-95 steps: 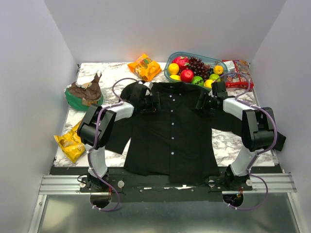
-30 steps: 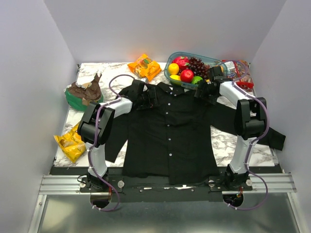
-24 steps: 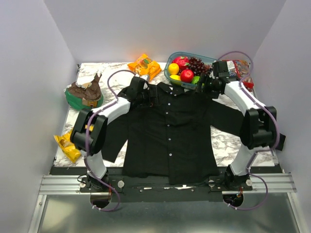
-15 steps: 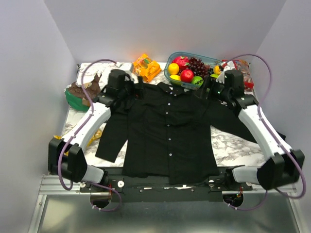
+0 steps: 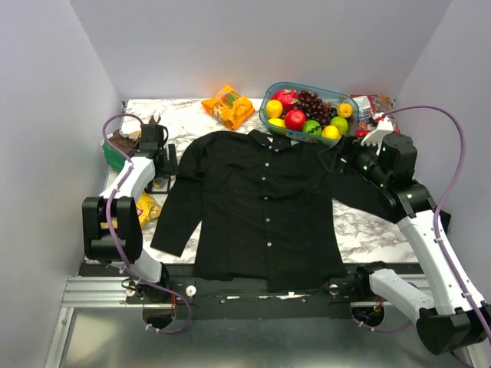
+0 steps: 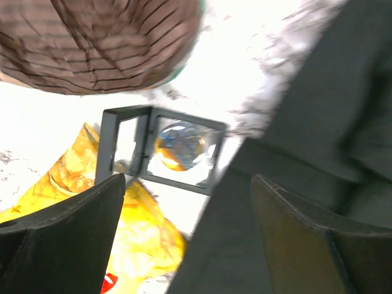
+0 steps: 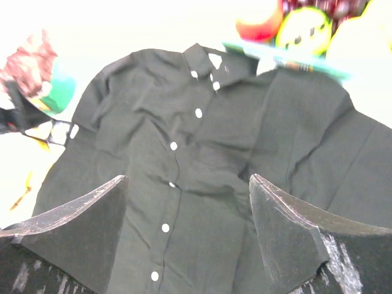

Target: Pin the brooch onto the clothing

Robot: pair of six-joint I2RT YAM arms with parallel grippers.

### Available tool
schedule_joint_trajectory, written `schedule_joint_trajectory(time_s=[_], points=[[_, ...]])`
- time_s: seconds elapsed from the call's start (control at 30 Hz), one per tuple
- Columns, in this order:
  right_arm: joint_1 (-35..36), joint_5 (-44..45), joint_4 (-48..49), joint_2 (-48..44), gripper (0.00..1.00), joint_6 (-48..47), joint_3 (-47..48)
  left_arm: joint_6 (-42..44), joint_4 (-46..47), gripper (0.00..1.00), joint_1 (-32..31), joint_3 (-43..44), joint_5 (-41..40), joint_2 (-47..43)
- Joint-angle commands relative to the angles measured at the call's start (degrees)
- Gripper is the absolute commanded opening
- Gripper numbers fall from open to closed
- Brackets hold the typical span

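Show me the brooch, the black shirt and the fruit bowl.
brooch (image 6: 179,146): left wrist view, middle of the disc.
black shirt (image 5: 238,203): top external view, on a front panel.
fruit bowl (image 5: 311,87): top external view, far rim.

- An orange snack bag (image 5: 228,105) lies at the far edge of the marble table (image 5: 184,115), just left of a clear teal tub (image 5: 265,107) piled with fruit.
- A red packet (image 5: 377,103) sits right of the tub.
- At the left edge, a green bowl (image 5: 113,157) holds a brown striped wrapper (image 6: 98,43).
- A yellow snack bag (image 6: 135,245) lies nearer, with a small black hinged frame box (image 6: 149,147) open at its edge.
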Motion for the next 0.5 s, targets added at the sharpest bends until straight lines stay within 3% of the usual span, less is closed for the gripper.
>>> schedule_joint_trajectory(time_s=[0.0,0.17,0.47], points=[[-0.3,-0.4,-1.0,-2.2,0.87,-1.1,3.4,2.7,-1.6,0.88,0.8,2.0,-1.1,4.2],[-0.3,-1.5,0.0,-4.2,0.87,1.5,2.8,3.1,-1.2,0.79,2.0,2.4,1.2,7.6],[-0.3,-3.7,1.4,-6.1,0.88,3.3,1.0,2.6,-1.0,0.8,2.3,2.1,-0.4,9.4]])
